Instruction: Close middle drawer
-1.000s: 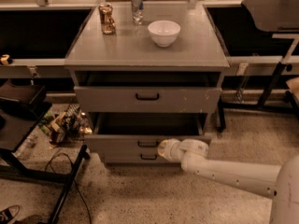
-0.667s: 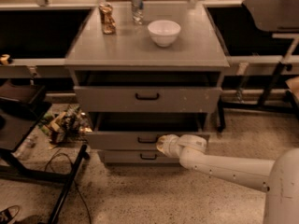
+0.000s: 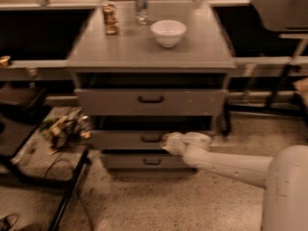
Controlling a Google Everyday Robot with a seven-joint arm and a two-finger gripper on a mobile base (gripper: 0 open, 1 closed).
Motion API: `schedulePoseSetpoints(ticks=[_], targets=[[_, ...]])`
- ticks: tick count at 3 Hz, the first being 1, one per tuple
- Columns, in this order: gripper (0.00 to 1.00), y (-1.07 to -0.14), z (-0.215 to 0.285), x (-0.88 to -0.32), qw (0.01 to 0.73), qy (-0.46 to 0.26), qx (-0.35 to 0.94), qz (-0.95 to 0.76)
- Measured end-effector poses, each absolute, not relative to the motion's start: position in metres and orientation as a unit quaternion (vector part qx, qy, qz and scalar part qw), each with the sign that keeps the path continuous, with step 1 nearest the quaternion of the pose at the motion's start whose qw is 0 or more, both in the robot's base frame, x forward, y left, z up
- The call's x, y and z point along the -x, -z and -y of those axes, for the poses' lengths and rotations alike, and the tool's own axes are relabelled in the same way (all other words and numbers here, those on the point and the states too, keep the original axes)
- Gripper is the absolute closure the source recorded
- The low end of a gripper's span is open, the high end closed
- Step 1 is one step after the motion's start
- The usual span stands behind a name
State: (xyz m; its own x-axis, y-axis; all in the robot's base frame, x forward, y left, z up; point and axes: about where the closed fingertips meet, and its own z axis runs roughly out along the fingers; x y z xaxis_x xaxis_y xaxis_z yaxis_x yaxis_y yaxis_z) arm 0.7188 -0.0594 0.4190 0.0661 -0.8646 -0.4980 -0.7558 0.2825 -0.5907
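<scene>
The middle drawer (image 3: 127,140) of the grey cabinet (image 3: 144,52) has a plain low grey front and a small black handle (image 3: 150,139). It stands only slightly out from the cabinet, with a dark gap above its front. My gripper (image 3: 168,142) is at the end of the white arm that reaches in from the lower right. It sits against the drawer front just right of the handle.
The top drawer (image 3: 150,101) and bottom drawer (image 3: 144,160) have black handles. On the cabinet top stand a white bowl (image 3: 168,32), a can (image 3: 140,5) and a brown can (image 3: 110,18). A pile of clutter (image 3: 65,127) and a black frame (image 3: 67,191) lie on the floor left.
The middle drawer has slid back into the cabinet, and my gripper and arm have moved forward with its front.
</scene>
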Motion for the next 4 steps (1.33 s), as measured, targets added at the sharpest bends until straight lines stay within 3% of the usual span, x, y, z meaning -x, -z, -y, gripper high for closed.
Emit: schedulePoseSetpoints(ticks=[1,4], targets=[[0.82,-0.4189,0.0594,-0.7188,0.422,0.064,0.595,-0.68],[0.12,-0.4189,0.0593,-0.7188,0.422,0.064,0.596,-0.68]])
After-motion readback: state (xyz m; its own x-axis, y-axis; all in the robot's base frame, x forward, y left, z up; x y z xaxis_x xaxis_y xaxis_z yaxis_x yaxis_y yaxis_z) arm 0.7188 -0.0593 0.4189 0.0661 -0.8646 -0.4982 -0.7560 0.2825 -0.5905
